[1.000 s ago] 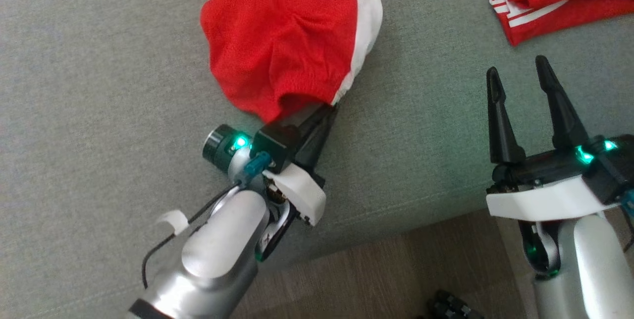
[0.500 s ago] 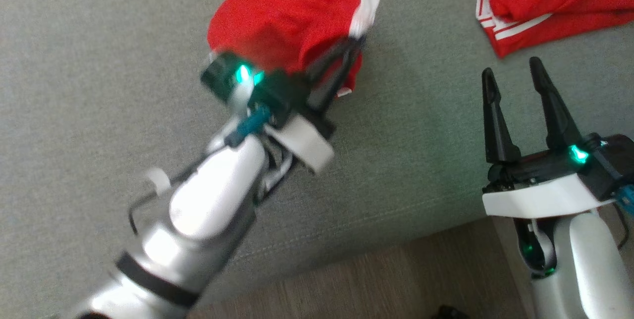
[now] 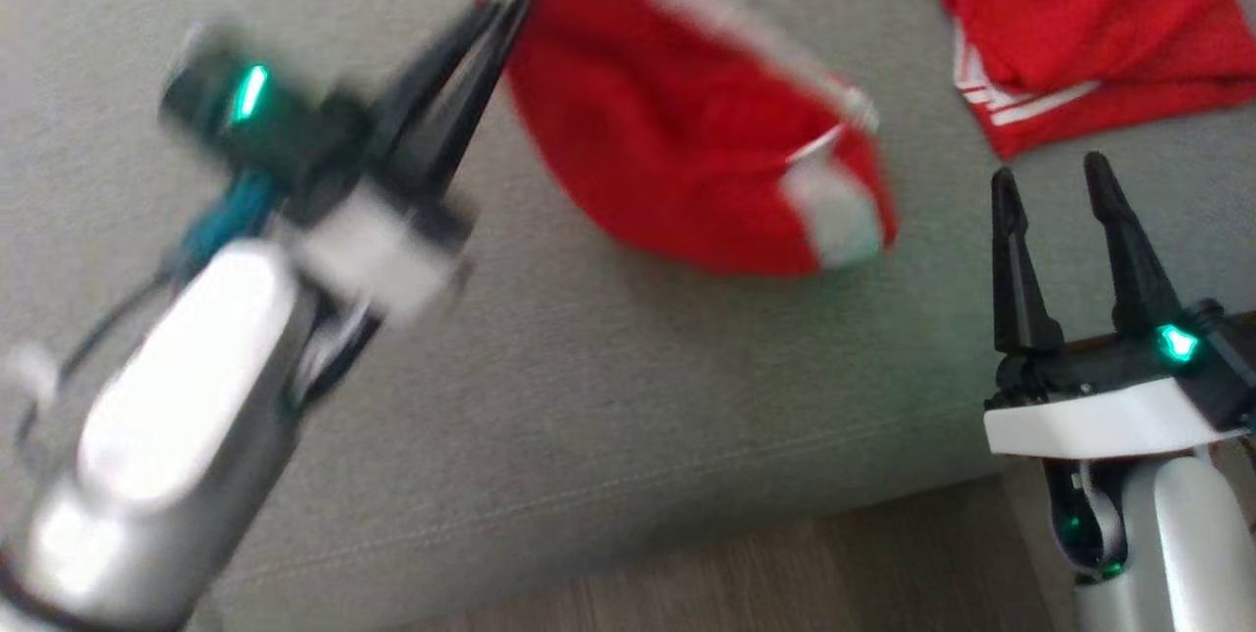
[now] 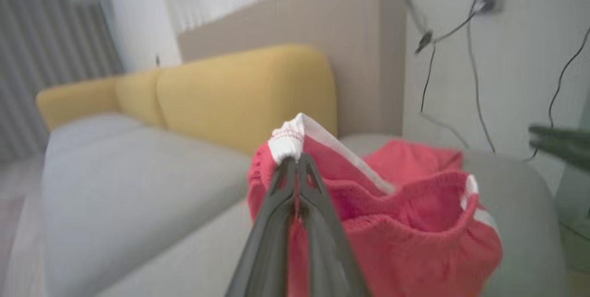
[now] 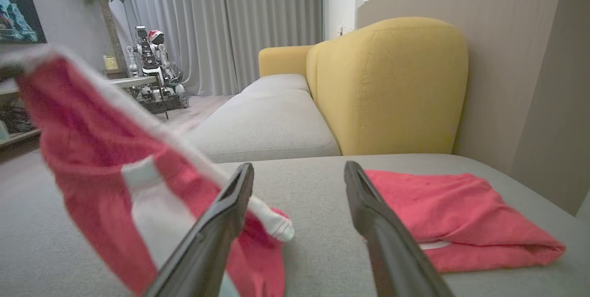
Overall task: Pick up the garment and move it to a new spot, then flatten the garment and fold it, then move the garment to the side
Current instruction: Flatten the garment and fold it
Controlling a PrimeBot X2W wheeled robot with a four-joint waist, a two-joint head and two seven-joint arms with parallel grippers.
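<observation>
Pick-up-and-move step, I'd say: left gripper (image 4: 295, 162) is clamped tight on the white hem of the red shorts (image 3: 677, 151), which hang over the grey sofa seat (image 3: 589, 396). Right gripper (image 3: 1048, 169) sits wide open and empty. Next up is probably laying them on a bare patch.

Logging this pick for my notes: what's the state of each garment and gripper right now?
Garment: hanging bunched, held by its white edge.
Left gripper: shut on garment.
Right gripper: open, empty.
Second garment: lying folded on sofa.
</observation>
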